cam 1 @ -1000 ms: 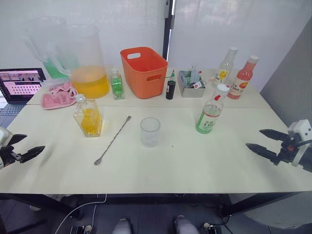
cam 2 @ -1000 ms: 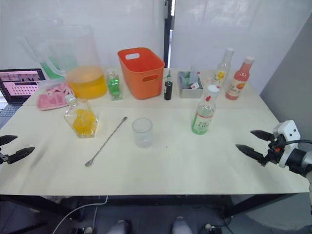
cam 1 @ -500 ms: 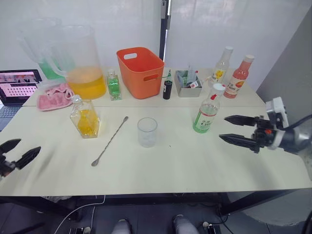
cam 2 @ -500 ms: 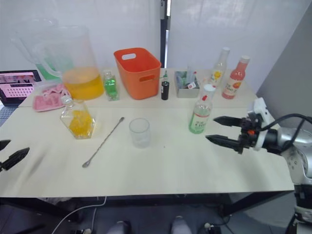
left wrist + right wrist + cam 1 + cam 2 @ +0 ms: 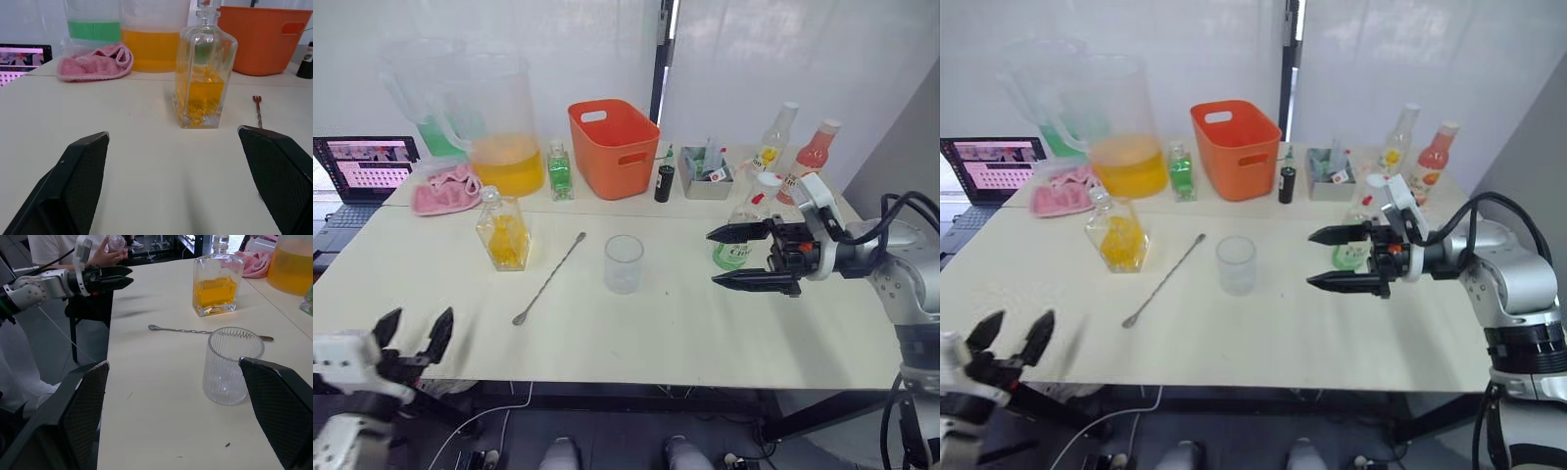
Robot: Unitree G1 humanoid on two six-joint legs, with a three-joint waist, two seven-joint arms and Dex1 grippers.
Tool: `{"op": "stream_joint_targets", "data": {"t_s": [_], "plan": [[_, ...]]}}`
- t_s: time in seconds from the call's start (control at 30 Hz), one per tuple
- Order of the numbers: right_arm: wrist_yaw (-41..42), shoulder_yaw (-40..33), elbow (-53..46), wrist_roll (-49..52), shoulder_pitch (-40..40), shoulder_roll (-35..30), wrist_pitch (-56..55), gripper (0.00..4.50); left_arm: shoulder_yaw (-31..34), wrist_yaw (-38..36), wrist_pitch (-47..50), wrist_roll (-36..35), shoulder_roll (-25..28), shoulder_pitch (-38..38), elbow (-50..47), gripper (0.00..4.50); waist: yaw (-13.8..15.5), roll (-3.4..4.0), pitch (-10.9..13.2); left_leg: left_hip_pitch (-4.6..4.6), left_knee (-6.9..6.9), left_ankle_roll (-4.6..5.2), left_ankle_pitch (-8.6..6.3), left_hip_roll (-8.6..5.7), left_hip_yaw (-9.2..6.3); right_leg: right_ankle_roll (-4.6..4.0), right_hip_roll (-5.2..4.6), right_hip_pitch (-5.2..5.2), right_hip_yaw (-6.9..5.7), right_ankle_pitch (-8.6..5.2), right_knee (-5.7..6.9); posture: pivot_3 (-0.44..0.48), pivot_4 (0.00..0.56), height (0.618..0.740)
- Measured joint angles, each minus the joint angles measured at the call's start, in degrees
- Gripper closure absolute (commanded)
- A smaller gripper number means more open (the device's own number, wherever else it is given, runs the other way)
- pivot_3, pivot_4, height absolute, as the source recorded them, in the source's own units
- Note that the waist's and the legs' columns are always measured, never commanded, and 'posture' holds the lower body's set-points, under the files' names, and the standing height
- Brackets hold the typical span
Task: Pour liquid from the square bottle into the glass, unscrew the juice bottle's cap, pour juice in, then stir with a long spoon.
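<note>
The glass (image 5: 623,264) stands empty at the table's middle. The long spoon (image 5: 548,279) lies slanted to its left, and beyond it stands the square bottle (image 5: 504,230) with orange liquid, stopper in. The juice bottle (image 5: 741,247) with its white cap stands right of the glass, partly hidden behind my right gripper (image 5: 713,258). That gripper is open and empty, hovering above the table and pointing at the glass (image 5: 230,364). My left gripper (image 5: 418,321) is open and empty, low off the table's front left corner, facing the square bottle (image 5: 203,78).
Along the back stand a pitcher of orange liquid (image 5: 499,127), a small green bottle (image 5: 559,171), an orange basket (image 5: 612,147), a dark vial (image 5: 663,181), a grey box (image 5: 710,176), a yellow-flower bottle (image 5: 773,137) and a pink bottle (image 5: 813,152). Pink cloth (image 5: 445,191) and laptop (image 5: 367,166) sit far left. A person's hand (image 5: 110,247) shows beyond the left end.
My right gripper has swung left from the table's right edge to just right of the glass, in front of the juice bottle. The left gripper has risen slightly at the front left. The camera shifted.
</note>
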Motion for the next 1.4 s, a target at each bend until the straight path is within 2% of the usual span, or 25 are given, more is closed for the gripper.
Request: {"op": "stream_joint_targets", "data": {"t_s": [0.13, 0.23, 0.37, 0.5, 0.7, 0.93, 1.2, 1.4], "plan": [[0.3, -0.2, 0.0, 0.0, 0.8, 0.0, -0.4, 0.0, -5.1, 6.7, 3.5, 3.0, -1.1, -4.3, -1.9, 0.04, -0.1, -0.01, 0.0, -0.01, -0.07, 0.01, 0.0, 0.0, -0.04, 0.07, 0.05, 0.04, -0.01, 0.04, 0.06, 0.0, 0.15, 0.717], [-0.7, -1.1, -1.6, 0.0, 3.7, -0.2, -0.5, 0.0, -9.5, 11.0, 6.4, 5.6, -0.8, -10.7, -1.4, 0.04, 0.1, -0.01, 0.0, -0.06, -0.05, 0.02, 0.01, -0.01, -0.1, 0.15, 0.08, 0.07, -0.02, 0.08, 0.06, 0.0, 0.15, 0.717], [-2.6, -2.7, -4.3, 0.3, 5.8, -0.7, 0.0, 0.0, -11.8, 12.3, 8.3, 9.0, 2.0, -15.9, 1.9, 0.04, -0.4, 0.0, 0.0, -0.03, -0.09, 0.03, 0.02, 0.0, -0.12, 0.19, 0.13, 0.03, -0.01, 0.1, 0.08, 0.0, 0.15, 0.717], [-3.8, -4.1, -6.8, 1.1, 7.3, -1.7, 0.8, 0.0, -12.6, 14.3, 8.2, 11.4, 2.4, -21.1, 7.7, 0.04, -0.2, 0.0, 0.0, -0.03, -0.08, 0.03, 0.02, -0.02, -0.13, 0.2, 0.11, 0.07, -0.02, 0.1, 0.07, 0.0, 0.15, 0.717], [-6.0, -6.5, -7.8, 1.4, 8.4, -2.2, 1.7, 0.0, -16.3, 14.9, 7.1, 14.5, 1.7, -26.1, 15.8, 0.04, -0.1, -0.01, 0.0, -0.04, -0.08, 0.02, 0.02, -0.04, -0.16, 0.21, 0.11, 0.09, -0.04, 0.11, 0.05, 0.0, 0.15, 0.717], [-7.1, -8.1, -9.5, 2.6, 9.9, -2.4, 2.3, 0.0, -17.2, 14.4, 4.8, 15.3, 2.1, -32.6, 22.6, 0.04, -0.1, -0.01, 0.0, -0.04, -0.11, 0.03, 0.02, -0.04, -0.15, 0.24, 0.1, 0.1, -0.04, 0.12, 0.05, 0.0, 0.15, 0.717], [-8.2, -8.2, -9.7, 2.9, 10.9, -2.5, 2.2, 0.0, -17.8, 15.9, 0.8, 17.9, 2.0, -43.7, 36.1, 0.04, 0.1, -0.01, 0.0, -0.04, -0.1, 0.03, 0.02, -0.05, -0.18, 0.3, 0.1, 0.15, -0.06, 0.14, 0.01, 0.0, 0.15, 0.717], [-9.1, -8.2, -9.8, 2.8, 11.9, -2.5, 1.9, 0.0, -17.8, 15.8, -2.5, 18.9, 2.3, -48.6, 44.8, 0.04, 0.1, -0.01, 0.0, -0.04, -0.13, 0.04, 0.03, -0.06, -0.18, 0.33, 0.1, 0.15, -0.06, 0.14, 0.02, 0.0, 0.15, 0.717]]}}
